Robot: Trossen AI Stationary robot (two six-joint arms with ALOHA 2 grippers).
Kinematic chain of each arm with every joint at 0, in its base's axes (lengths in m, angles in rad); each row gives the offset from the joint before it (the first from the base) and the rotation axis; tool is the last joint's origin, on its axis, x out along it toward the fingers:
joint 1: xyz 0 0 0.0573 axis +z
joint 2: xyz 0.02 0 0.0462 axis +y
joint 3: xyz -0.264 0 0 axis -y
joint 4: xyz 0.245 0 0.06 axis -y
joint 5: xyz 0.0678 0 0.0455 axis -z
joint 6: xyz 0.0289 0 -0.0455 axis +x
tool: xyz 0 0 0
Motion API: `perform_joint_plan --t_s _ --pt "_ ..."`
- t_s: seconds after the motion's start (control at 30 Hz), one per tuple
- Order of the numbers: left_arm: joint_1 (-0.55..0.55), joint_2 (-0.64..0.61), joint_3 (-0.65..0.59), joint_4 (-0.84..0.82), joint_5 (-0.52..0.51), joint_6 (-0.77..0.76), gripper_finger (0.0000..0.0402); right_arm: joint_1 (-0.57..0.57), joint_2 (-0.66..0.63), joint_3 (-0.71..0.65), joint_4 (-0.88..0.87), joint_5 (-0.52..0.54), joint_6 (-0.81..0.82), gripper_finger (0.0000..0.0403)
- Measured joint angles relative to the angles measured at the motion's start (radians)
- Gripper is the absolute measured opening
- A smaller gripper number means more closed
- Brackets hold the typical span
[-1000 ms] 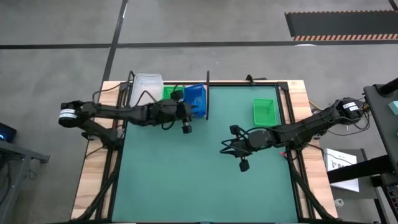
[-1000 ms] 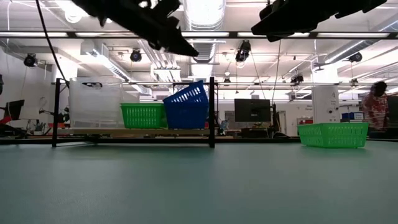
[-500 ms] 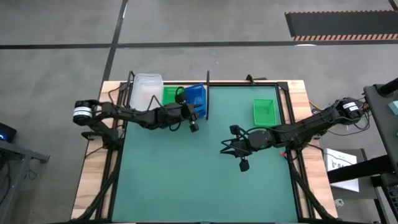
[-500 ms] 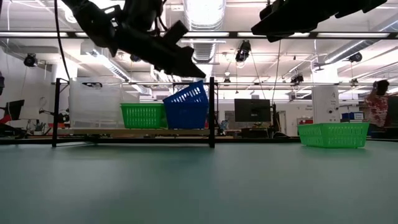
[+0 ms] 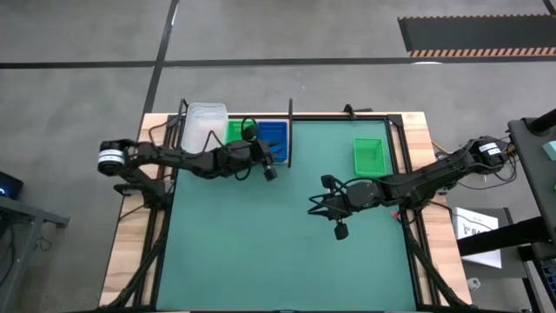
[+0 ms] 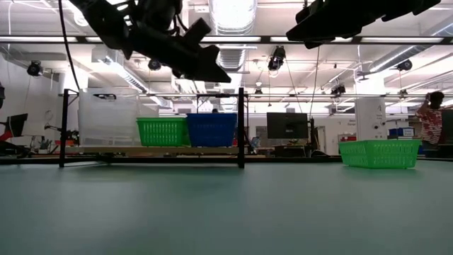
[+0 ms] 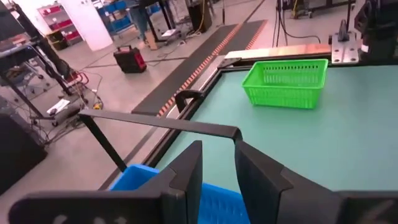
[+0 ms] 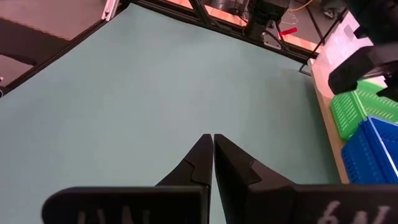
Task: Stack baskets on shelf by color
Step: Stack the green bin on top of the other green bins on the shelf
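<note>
Blue basket (image 6: pixel 211 129), tilted a moment ago, now sitting level on shelf (image 6: pixel 148 151) beside green stack. Left end effector (image 5: pixel 270 170) hovering near it, narrowly parted, empty. Right end effector (image 5: pixel 317 205) closed, waiting mid-desk. Lone green basket (image 5: pixel 369 155) remaining far right.

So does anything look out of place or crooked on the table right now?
One green basket sits alone on the green mat, apart from the shelf, where the clear, green and blue basket stand level in a row. Nothing looks tilted or spilled.

Grey concrete floor (image 5: pixel 261 35) surrounds the table; ceiling lights (image 6: pixel 230 14) and ducts hang overhead.
</note>
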Motion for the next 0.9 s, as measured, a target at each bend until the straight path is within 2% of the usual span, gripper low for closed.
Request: perform_joint_plan --t_s 0.17,0.6,0.77,0.9 --pt "-0.06 -0.032 -0.024 0.002 0.052 -0.002 0.0079 0.0 0.0 -0.002 -0.019 0.0 0.001 0.0009" --pt "-0.333 -0.147 -0.128 0.001 0.273 0.031 0.0079 0.0 0.0 -0.014 -0.015 0.014 0.025 0.0009" --pt "-0.399 -0.265 -0.19 -0.002 0.284 0.038 0.0079 -0.001 0.0 -0.014 -0.036 0.152 0.111 0.0009" --pt "-0.409 -0.399 -0.236 -0.029 0.282 0.046 0.0079 -0.025 0.0 -0.014 -0.182 0.323 0.347 0.0009"
